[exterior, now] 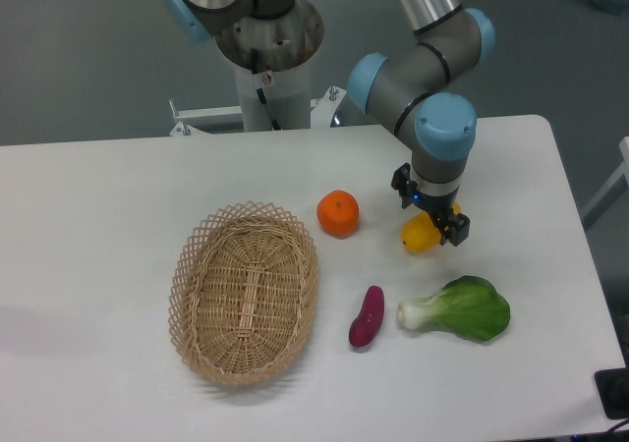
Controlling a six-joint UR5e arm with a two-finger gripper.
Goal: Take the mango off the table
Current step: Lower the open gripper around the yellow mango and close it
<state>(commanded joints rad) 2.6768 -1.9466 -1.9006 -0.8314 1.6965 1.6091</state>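
Note:
The yellow mango (pixel 417 237) lies on the white table (pixel 118 196), right of centre, and only its lower left half and upper right tip show. My gripper (pixel 429 212) hangs directly over it, pointing down, with its black fingers (pixel 458 229) spread apart on either side of the fruit. The jaws stand open and do not visibly press on the mango. The wrist and arm hide the part between.
A round orange (pixel 338 213) sits just left of the mango. A purple sweet potato (pixel 367 316) and a leafy green bok choy (pixel 462 308) lie in front. A woven oval basket (pixel 246 292) stands at the left. The robot base (pixel 267 64) is behind.

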